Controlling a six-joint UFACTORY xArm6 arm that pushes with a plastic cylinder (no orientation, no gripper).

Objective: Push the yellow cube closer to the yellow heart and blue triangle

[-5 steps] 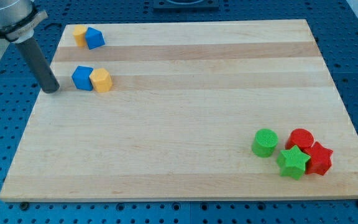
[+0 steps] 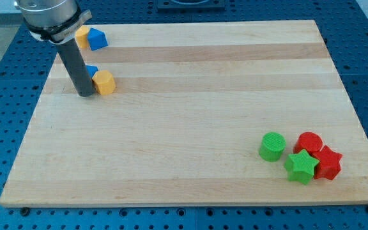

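The yellow cube [image 2: 105, 83] sits near the board's upper left. My tip [image 2: 86, 94] rests on the board just left of it, close to or touching its lower left side. The rod hides most of a blue block [image 2: 92, 69], of which only a sliver shows right behind the rod, next to the yellow cube. The yellow heart [image 2: 82, 36] and the blue triangle [image 2: 97, 39] sit touching each other at the board's top left corner, above the cube. The arm's head partly covers the heart.
A green cylinder [image 2: 272, 146], a green star [image 2: 301, 166], a red cylinder [image 2: 310, 143] and a red star [image 2: 328, 162] are clustered at the lower right. The wooden board [image 2: 190, 121] lies on a blue perforated table.
My rod has moved right, from left of the blue block to in front of it, beside the yellow cube. The blue block has shifted slightly back and to the right; the other blocks do not appear to have shifted.
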